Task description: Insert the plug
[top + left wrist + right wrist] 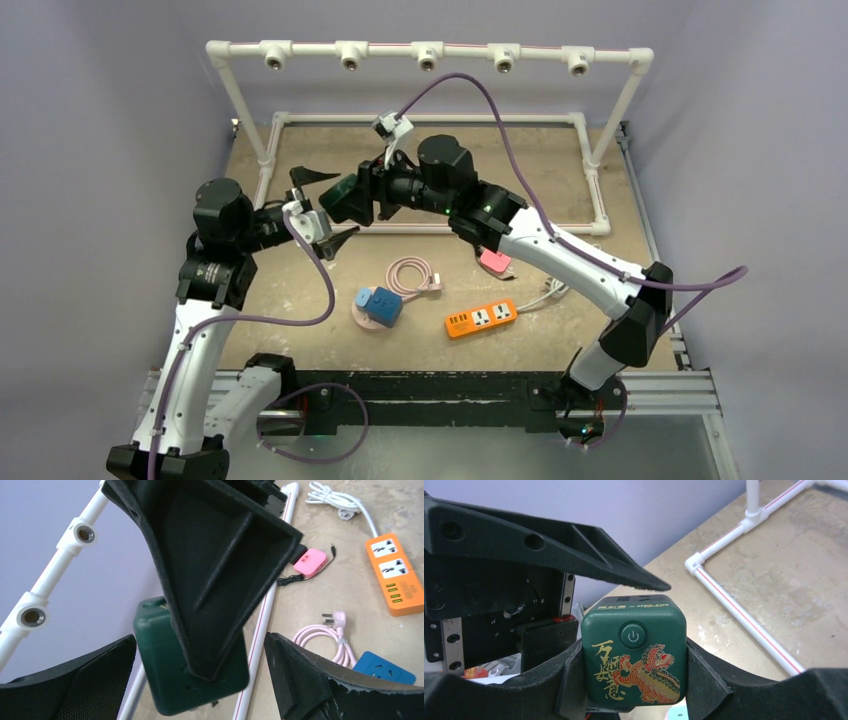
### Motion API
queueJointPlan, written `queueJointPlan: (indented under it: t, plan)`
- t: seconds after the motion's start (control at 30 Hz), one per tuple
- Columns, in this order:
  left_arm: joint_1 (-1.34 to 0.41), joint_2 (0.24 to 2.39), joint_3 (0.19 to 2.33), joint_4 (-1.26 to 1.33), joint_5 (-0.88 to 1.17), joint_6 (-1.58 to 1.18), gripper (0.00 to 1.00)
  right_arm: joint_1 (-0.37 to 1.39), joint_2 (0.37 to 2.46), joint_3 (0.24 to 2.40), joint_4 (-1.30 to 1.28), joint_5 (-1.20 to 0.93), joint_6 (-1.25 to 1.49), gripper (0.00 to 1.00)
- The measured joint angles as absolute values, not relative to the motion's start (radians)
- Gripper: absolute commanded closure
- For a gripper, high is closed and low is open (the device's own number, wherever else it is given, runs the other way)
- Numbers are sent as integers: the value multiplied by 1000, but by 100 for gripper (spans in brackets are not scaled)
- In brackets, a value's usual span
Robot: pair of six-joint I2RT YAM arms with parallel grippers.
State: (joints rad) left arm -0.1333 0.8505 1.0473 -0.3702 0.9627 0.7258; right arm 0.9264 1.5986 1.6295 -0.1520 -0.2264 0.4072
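Both arms raised, meeting mid-air; right gripper (356,199) clasps the green cube (634,655) above the worktop (300,335); left gripper (322,209) gapes wide beside it.

Showing two arms, L arm (185,350) & R arm (570,255): white shells along the long links, black round motor housings at the joints, black bases. Trailing a purple cable (325,290) on each, looping free of the links. Glowing w/ a small green LED (487,208) on R arm. Bearing a pale triangular logo (207,272) on L arm's black housing. Carrying a white cam bracket (392,128) at R wrist. Wearing matt black jaws, triangular w/ raised ribs, edges chipping pale. Showing a silver rail (453,645) w/ screw holes & a red tab (564,618) behind them.
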Motion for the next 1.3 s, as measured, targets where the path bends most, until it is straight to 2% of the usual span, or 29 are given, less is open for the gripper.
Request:
queueJointPlan:
  t: [0.1, 0.2, 0.23, 0.37, 0.4, 0.43, 0.47, 0.57, 0.67, 0.73, 0.77, 0.8, 0.83, 0.87, 0.9, 1.13, 1.3]
  plan:
    - [-133, 838, 1019, -334, 937, 722, 31, 937, 1612, 1630, -159, -226, 428, 90]
    - [-133, 839, 1019, -331, 935, 727, 56, 937, 1615, 1630, -162, -220, 442, 81]
    - [-133, 840, 1019, -330, 933, 733, 62, 937, 1613, 1630, -163, -214, 453, 75]
    - [-133, 845, 1020, -331, 932, 752, 82, 936, 1613, 1630, -168, -208, 467, 35]
    - [-133, 847, 1023, -339, 934, 760, 95, 936, 1613, 1630, -172, -206, 470, 30]
    - [-133, 851, 1026, -347, 936, 767, 100, 936, 1613, 1630, -175, -204, 474, 28]
    - [-133, 854, 1031, -358, 941, 776, 100, 936, 1613, 1631, -179, -202, 476, 28]
    - [-133, 859, 1032, -389, 954, 782, 100, 936, 1618, 1652, -196, -200, 480, 36]
    - [-133, 854, 1032, -391, 961, 788, 100, 935, 1618, 1658, -208, -200, 488, 60]
    - [-133, 852, 1032, -398, 961, 789, 92, 934, 1618, 1658, -215, -202, 498, 80]
    - [-133, 852, 1032, -400, 961, 787, 72, 934, 1618, 1659, -220, -203, 498, 88]
    - [-133, 852, 1032, -403, 961, 786, 33, 934, 1618, 1661, -226, -202, 500, 93]
    - [-133, 852, 1032, -405, 962, 785, 7, 934, 1618, 1661, -231, -201, 500, 98]
    - [-133, 852, 1032, -407, 962, 785, 2, 935, 1617, 1661, -237, -200, 501, 100]
    - [-133, 852, 1031, -406, 963, 785, 1, 935, 1616, 1661, -252, -197, 501, 100]
    - [-139, 913, 1042, -497, 967, 767, 1, 930, 1546, 1629, -494, -49, 456, 100]
    - [-138, 1036, 1064, -595, 931, 756, 1, 916, 1402, 1472, -731, 98, 442, 100]
